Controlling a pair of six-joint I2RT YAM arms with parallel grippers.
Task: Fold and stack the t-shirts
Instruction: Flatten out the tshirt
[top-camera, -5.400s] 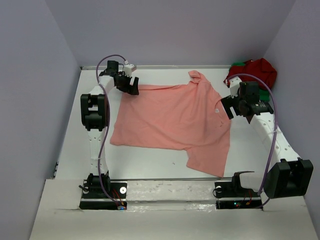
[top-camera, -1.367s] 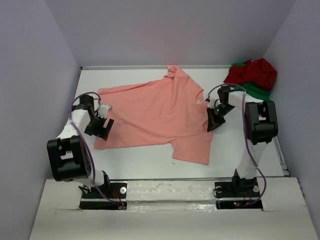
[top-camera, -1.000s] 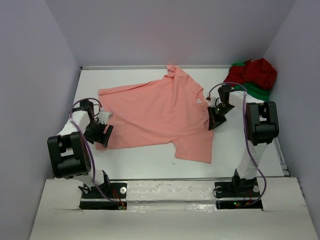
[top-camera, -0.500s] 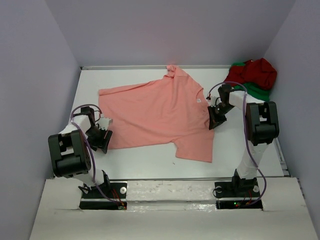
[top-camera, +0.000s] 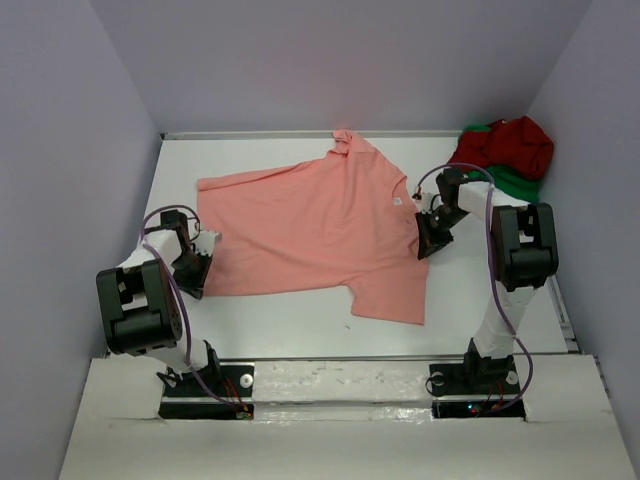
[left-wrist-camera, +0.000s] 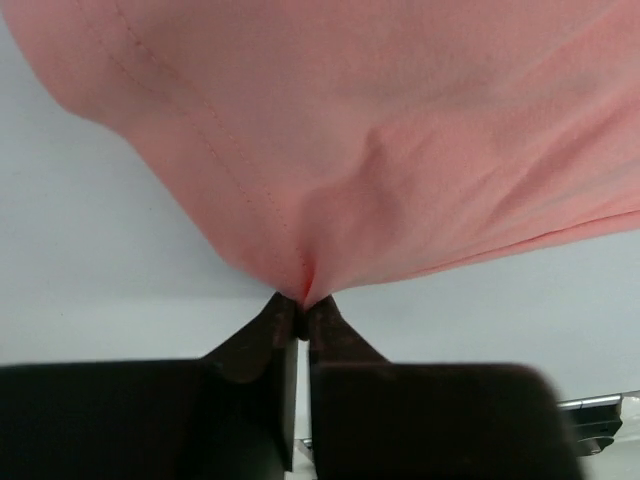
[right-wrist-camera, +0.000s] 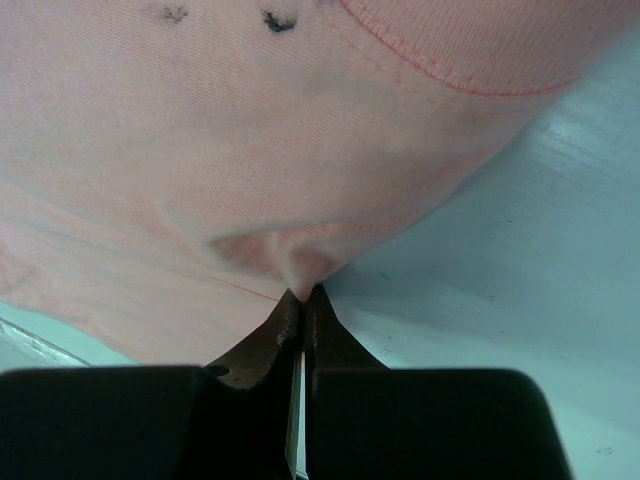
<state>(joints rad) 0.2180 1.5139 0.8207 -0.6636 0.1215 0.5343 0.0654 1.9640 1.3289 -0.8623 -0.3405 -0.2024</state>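
Risk: left gripper (left-wrist-camera: 302, 305) and right gripper (right-wrist-camera: 302, 297) each clamp closed on just a thin nip at opposite salmon-pink t-shirt (top-camera: 320, 220) edges; tension could slip one.

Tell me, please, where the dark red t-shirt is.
In the top view, the dark red t-shirt sits in the far right corner of the table, atop the green t-shirt, beyond the right gripper.

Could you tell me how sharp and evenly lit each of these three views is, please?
Top external: soft, even light, no glare, only faint shadows beside the salmon-pink t-shirt. Left wrist: the shirt's stitching is sharp, but the left fingers, close to the lens, are dark and blurred. Right wrist: likewise, a crisp hem seam above murky, featureless right fingers.
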